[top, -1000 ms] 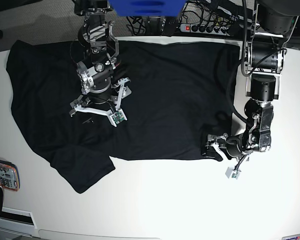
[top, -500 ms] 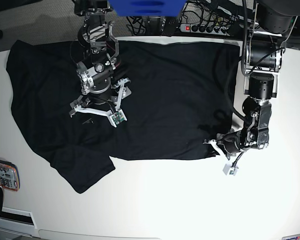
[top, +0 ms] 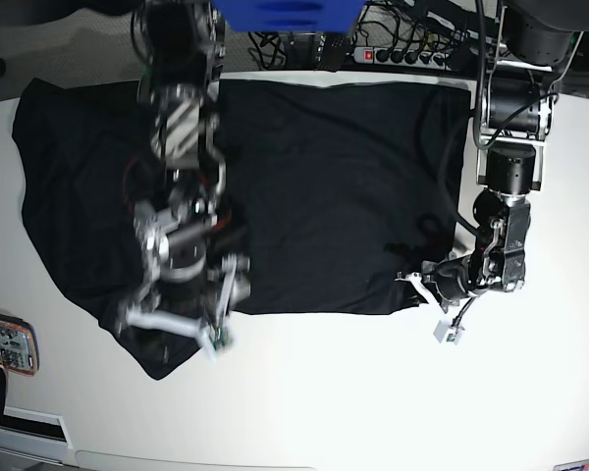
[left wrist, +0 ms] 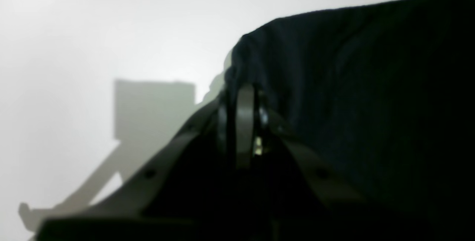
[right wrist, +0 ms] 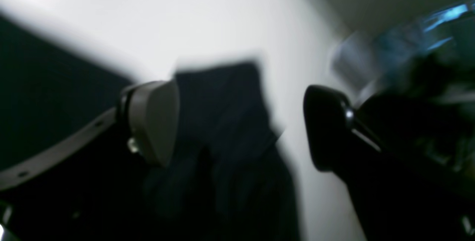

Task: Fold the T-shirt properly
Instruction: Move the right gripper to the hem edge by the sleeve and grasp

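The black T-shirt (top: 314, 186) lies spread flat on the white table (top: 373, 392). My left gripper (top: 415, 286) is at the shirt's front right hem corner. In the left wrist view the gripper (left wrist: 241, 98) is shut, with a fold of the shirt (left wrist: 352, 85) pinched between its fingers. My right gripper (top: 172, 329) hangs open over the front left sleeve (top: 167, 353). In the right wrist view the gripper (right wrist: 241, 122) is wide open. Its fingers (right wrist: 156, 118) stand on either side of the blurred dark sleeve (right wrist: 222, 96).
A phone-like object (top: 5, 343) lies at the table's front left edge. A power strip (top: 402, 54), cables and a blue object (top: 285, 15) are behind the table's far edge. The right arm (top: 182, 128) reaches across the shirt's left part.
The right arm has swung from the shirt's upper left down to the front left sleeve, its gripper open. The left gripper has shifted slightly left, staying at the hem corner.
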Robot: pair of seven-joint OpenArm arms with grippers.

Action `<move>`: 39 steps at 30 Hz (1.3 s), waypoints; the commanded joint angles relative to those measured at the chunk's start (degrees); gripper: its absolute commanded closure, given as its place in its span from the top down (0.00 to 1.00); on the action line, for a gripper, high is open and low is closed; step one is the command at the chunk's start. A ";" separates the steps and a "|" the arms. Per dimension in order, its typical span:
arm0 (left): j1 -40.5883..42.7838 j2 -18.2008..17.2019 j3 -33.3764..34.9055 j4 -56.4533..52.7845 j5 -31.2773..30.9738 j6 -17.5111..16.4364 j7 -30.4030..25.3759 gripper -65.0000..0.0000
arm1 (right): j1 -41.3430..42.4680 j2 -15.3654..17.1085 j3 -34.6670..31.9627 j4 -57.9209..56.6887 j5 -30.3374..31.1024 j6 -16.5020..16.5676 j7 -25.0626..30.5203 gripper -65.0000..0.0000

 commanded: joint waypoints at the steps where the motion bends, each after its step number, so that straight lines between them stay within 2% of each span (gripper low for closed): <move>1: 0.52 -0.19 0.39 1.44 1.02 0.06 2.86 0.00 | 1.54 0.99 0.06 -1.28 -0.05 -0.18 -0.21 0.77; 5: 2.54 -0.81 0.39 6.18 1.02 0.15 2.86 0.00 | 6.99 3.01 0.14 -9.72 0.13 -0.18 -0.12 0.77; 10: 2.72 -0.99 0.39 6.45 1.02 0.15 2.86 0.00 | 13.67 5.12 0.14 -21.06 0.83 -0.18 0.32 0.77; 16: 3.51 -1.07 0.39 6.45 1.02 0.15 2.86 0.00 | 20.53 9.69 4.19 -33.99 10.68 -0.27 1.29 0.77; 18: 3.86 -1.78 0.39 6.54 1.02 0.15 2.86 0.00 | 24.13 10.92 6.56 -40.23 14.19 -0.54 4.45 0.77; 21: 3.95 -2.04 0.39 6.54 1.02 0.15 2.86 0.00 | 27.91 12.07 10.69 -51.66 16.92 -0.54 12.10 0.77; 25: 4.21 -2.13 0.39 6.54 1.02 0.15 2.86 0.00 | 28.79 13.21 16.41 -65.28 16.74 -0.62 20.54 0.77; 28: 5.00 -2.22 0.39 6.71 1.02 0.15 2.86 0.00 | 30.20 15.50 18.43 -71.88 16.74 -0.71 25.73 0.77; 32: 5.18 -2.22 0.39 6.71 1.02 0.15 2.86 0.00 | 32.13 15.94 20.36 -81.55 17.09 -0.71 35.40 0.77; 33: 5.26 -2.22 0.39 6.71 1.02 0.15 2.86 0.00 | 32.13 15.94 21.86 -83.30 17.01 -0.71 36.89 0.77; 36: 5.26 -2.22 0.39 6.71 1.02 0.15 2.86 0.00 | 32.13 15.94 25.02 -84.01 16.83 -0.71 36.80 0.77; 39: 5.26 -2.22 0.39 6.71 1.02 0.15 2.86 0.00 | 32.13 15.94 25.02 -84.01 16.83 -0.71 36.54 0.77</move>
